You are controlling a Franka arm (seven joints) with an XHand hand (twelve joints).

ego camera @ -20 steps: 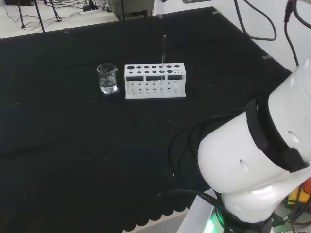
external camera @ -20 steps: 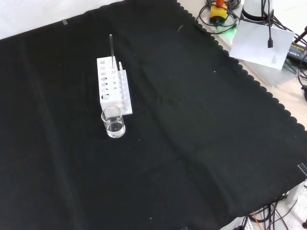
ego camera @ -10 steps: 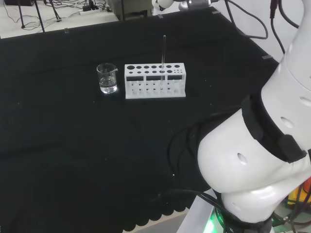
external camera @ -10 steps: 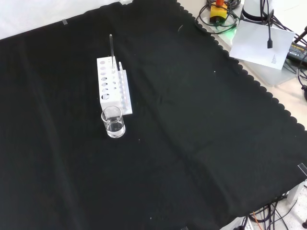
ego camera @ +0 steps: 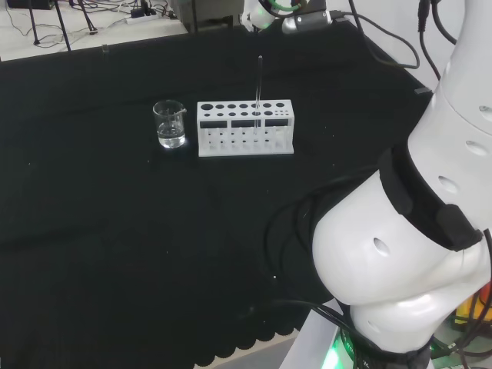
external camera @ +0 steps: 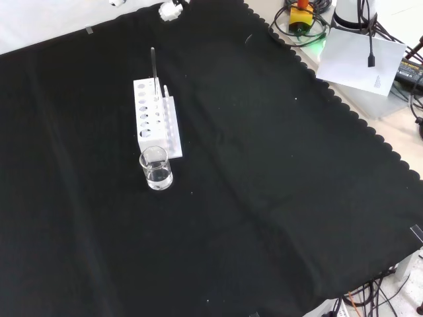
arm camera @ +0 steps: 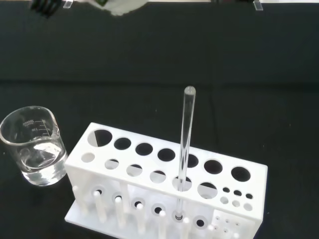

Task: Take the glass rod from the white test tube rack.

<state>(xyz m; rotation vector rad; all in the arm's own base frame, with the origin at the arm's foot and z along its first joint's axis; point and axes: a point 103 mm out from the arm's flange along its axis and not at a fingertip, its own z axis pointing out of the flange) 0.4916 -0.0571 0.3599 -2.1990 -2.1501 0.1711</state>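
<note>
A small clear beaker (ego camera: 170,124) stands upright on the black-clothed tabletop (ego camera: 115,231), with a little clear liquid in its bottom. In the head view it sits left of centre, toward the far side. In the front view the beaker (external camera: 156,168) stands left of centre on the cloth.

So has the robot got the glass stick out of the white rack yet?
Not yet. The clear glass rod stands upright in a hole of the white test tube rack, beside the small glass beaker holding clear liquid. Nothing looks done so far. White parts of the robot hand show at the cloth's far edge, apart from the rack. Reaching, gripping and lifting remain.
</note>
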